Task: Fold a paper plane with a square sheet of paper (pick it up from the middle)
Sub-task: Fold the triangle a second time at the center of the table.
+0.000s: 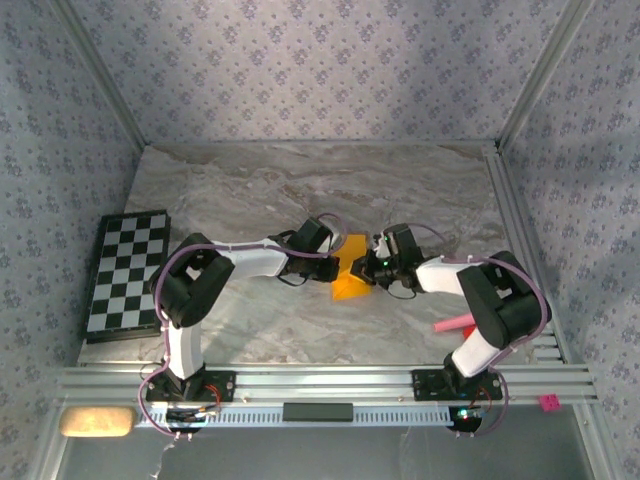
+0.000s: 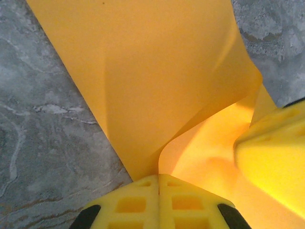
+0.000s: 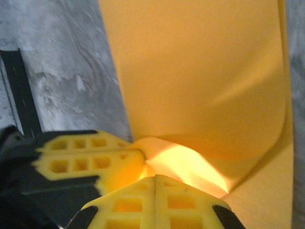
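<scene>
square sheet of paper orange-yellow, curled over; left fingers, right fingers each pinching it

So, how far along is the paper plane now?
Done: left gripper and right gripper are both shut on the paper. In hand: it curls over in a soft bend. Left: the sheet is only folded in half yet, so all the later folds.
</scene>
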